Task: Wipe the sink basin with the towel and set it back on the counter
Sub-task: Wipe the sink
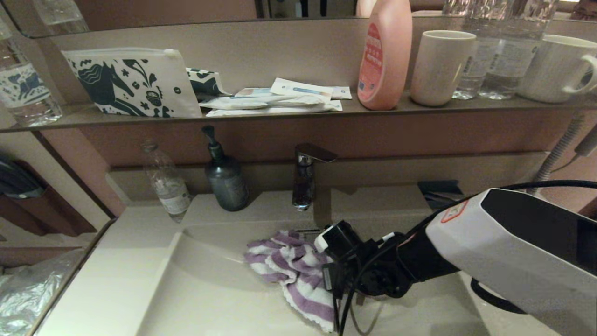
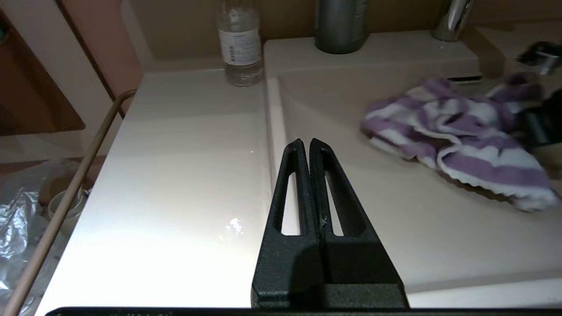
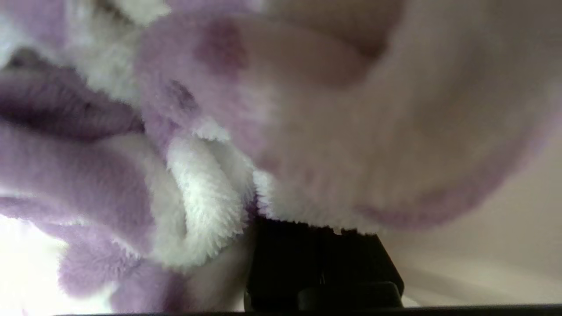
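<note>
The purple-and-white striped towel (image 1: 284, 263) lies bunched against the back wall of the off-white sink basin (image 1: 210, 289), just below the faucet. My right gripper (image 1: 328, 267) reaches in from the right and is shut on the towel's right side. In the right wrist view the towel (image 3: 175, 153) covers the fingers, and only the gripper's black base shows. My left gripper (image 2: 306, 145) is shut and empty. It hovers over the seam between the counter (image 2: 175, 175) and the basin's left rim, well apart from the towel (image 2: 456, 140). The drain plug is hidden.
A chrome faucet (image 1: 305, 177), a dark soap dispenser (image 1: 226, 179) and a clear bottle (image 1: 165, 182) stand along the back ledge. The shelf above holds a horse-print pouch (image 1: 130, 84), a pink bottle (image 1: 385, 56) and cups (image 1: 440, 65). A rail (image 2: 66, 206) runs along the counter's left edge.
</note>
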You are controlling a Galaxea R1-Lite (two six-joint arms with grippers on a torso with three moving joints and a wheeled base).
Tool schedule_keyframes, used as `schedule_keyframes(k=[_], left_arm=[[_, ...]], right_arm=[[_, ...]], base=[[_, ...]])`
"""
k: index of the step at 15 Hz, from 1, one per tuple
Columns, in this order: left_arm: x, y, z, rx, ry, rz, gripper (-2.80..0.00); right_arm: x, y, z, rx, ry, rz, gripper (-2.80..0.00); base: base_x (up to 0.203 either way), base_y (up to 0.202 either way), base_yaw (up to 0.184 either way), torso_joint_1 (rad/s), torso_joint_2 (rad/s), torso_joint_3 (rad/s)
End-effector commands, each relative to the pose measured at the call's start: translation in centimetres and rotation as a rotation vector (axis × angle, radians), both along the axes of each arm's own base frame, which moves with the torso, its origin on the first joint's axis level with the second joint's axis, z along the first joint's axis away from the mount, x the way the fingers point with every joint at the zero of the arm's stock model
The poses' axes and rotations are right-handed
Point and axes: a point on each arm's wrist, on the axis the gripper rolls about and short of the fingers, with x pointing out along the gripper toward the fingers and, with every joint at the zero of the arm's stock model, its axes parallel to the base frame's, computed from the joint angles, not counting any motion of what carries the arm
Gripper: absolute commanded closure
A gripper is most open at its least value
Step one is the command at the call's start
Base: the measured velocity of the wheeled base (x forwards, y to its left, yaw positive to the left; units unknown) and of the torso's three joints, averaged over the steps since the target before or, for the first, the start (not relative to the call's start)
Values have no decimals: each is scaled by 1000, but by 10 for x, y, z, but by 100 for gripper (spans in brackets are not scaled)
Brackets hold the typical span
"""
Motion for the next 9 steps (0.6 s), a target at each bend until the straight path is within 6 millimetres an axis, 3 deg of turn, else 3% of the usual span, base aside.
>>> schedule_keyframes(k=[1, 5, 9], left_arm=[[0, 0, 0, 1, 0, 0, 0], [0, 0, 0, 1, 0, 0, 0], [0, 0, 0, 1, 0, 0, 0]], right_arm=[[-7, -25, 4, -33, 13, -46, 0], [-18, -54, 11, -92, 39, -54, 0], [-51, -76, 6, -234, 183, 2, 0]], base=[[0, 0, 0, 0, 0, 0], [0, 0, 0, 0, 0, 0], [0, 0, 0, 0, 0, 0]])
